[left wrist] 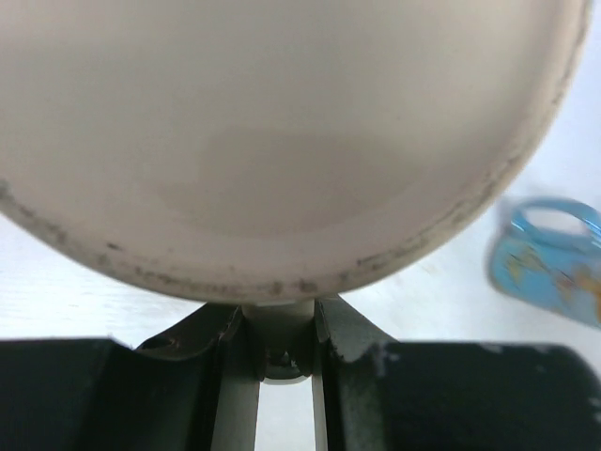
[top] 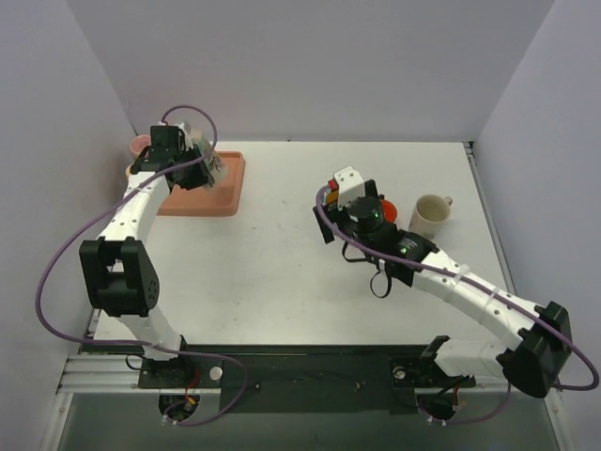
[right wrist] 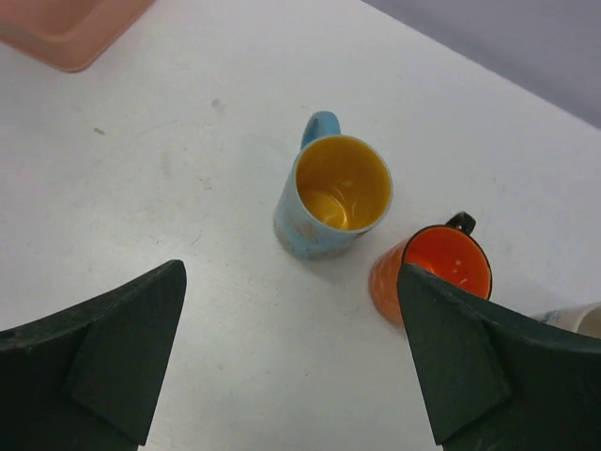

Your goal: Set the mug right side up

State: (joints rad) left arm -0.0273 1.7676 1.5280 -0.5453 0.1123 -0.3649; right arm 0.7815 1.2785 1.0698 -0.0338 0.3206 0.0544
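The left gripper (left wrist: 280, 343) is nearly closed on a narrow part of a pale cream ceramic mug (left wrist: 282, 132) (probably its handle), its body just beyond the jaws. The right gripper (right wrist: 291, 279) gapes empty.

The left arm reaches far-left, its gripper (left wrist: 279, 324) pinched narrow on a mug (left wrist: 282, 141). The right arm bends inward, its gripper (right wrist: 289, 272) spread wide, tilted far from straight down.

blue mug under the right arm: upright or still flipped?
Upright. The right wrist view looks down into the blue mug: its open rim faces up and the yellow inside shows.
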